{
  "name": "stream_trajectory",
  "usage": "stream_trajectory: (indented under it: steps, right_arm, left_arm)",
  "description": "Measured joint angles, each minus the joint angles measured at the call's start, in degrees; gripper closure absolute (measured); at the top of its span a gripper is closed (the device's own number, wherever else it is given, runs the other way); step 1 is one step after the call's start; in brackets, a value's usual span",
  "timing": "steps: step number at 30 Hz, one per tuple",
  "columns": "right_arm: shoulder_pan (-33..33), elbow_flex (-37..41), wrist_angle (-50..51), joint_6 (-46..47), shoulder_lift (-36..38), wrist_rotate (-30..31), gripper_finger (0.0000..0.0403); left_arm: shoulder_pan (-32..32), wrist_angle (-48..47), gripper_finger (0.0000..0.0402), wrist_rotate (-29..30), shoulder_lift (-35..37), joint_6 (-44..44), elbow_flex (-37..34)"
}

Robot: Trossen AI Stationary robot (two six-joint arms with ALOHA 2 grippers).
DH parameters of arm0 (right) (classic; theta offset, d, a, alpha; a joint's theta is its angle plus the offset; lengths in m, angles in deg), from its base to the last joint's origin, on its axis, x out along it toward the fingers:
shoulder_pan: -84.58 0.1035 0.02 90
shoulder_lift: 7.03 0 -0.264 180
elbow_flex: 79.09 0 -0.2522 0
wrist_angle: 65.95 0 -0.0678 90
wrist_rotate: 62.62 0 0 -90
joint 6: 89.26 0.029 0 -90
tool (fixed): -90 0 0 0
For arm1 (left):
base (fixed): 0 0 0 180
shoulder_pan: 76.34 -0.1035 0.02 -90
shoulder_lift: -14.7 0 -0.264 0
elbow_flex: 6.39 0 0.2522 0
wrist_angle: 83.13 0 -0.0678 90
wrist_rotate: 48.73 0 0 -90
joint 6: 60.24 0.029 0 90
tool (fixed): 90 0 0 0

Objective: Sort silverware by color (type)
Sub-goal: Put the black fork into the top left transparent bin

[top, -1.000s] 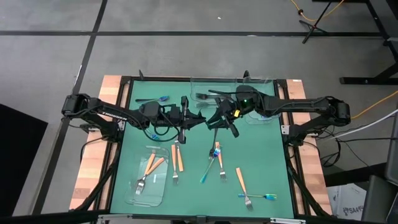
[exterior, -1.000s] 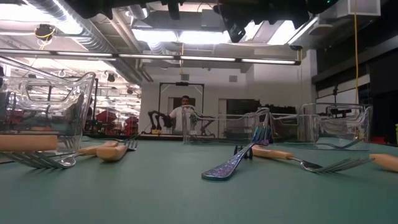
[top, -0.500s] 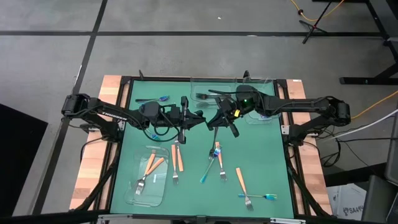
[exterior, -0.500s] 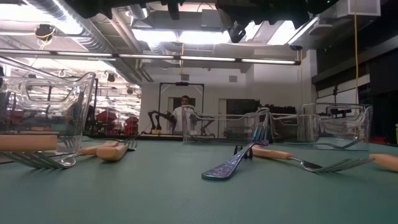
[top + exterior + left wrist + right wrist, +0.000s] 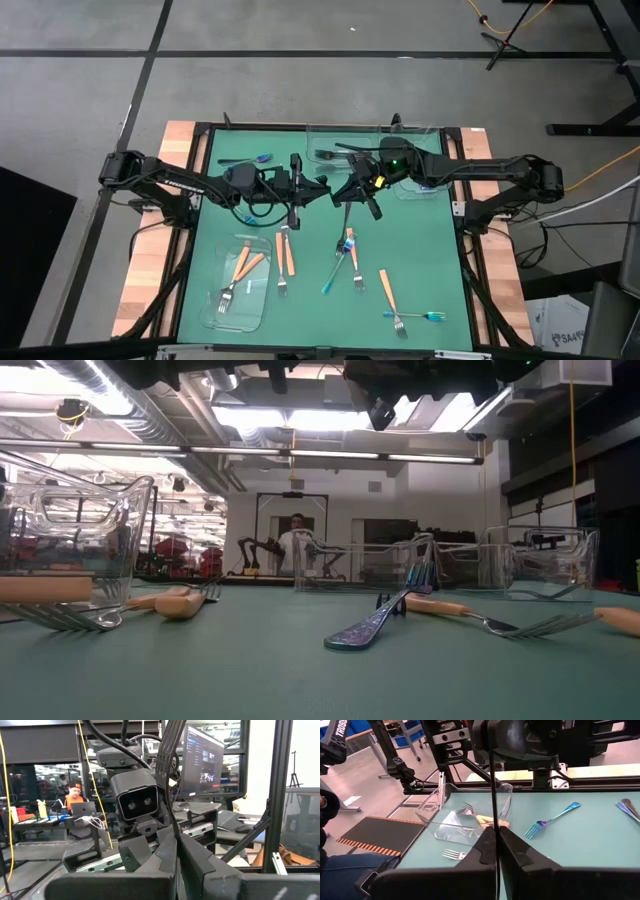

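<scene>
A thin black utensil (image 5: 492, 785) is held high over the middle of the green mat, between both grippers. My left gripper (image 5: 318, 190) and my right gripper (image 5: 348, 192) face each other almost tip to tip, each shut on it. The left wrist view shows the same black utensil (image 5: 172, 795) rising from my left gripper (image 5: 176, 865). Below, orange-handled forks (image 5: 285, 253) and blue-teal forks (image 5: 333, 278) lie flat on the mat. A blue piece (image 5: 263, 158) lies at the far left. My left gripper pinches the black utensil's thin shaft (image 5: 174, 832) between its two fingers, coming about level from the table's left and lying across it. The utensil is clear of the table; which end is held does not show. My right gripper pinches the same shaft (image 5: 493, 827) between its two fingers, coming from the table's right and slanting slightly down, across the utensil. A black fork lies on the mat toward the near edge.
A clear tray (image 5: 212, 300) with orange-handled forks stands near left. Another clear tray (image 5: 320, 135) with dark utensils is at the far middle, and a third (image 5: 420, 192) lies under my right arm. More forks (image 5: 387, 285) (image 5: 415, 317) lie near right.
My right gripper has shut on the black utensil that my left gripper holds. Both arms have stayed in place and the utensil has not shifted.
</scene>
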Motion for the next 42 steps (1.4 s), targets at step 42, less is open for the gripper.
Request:
stream_trajectory:
  steps: [42]
  right_arm:
    - [-18.6,-6.8,15.3,-4.4,8.5,2.9,0.0403]
  left_arm:
    - [0.0,-32.9,0.0305,5.8,0.0,-7.3,0.0]
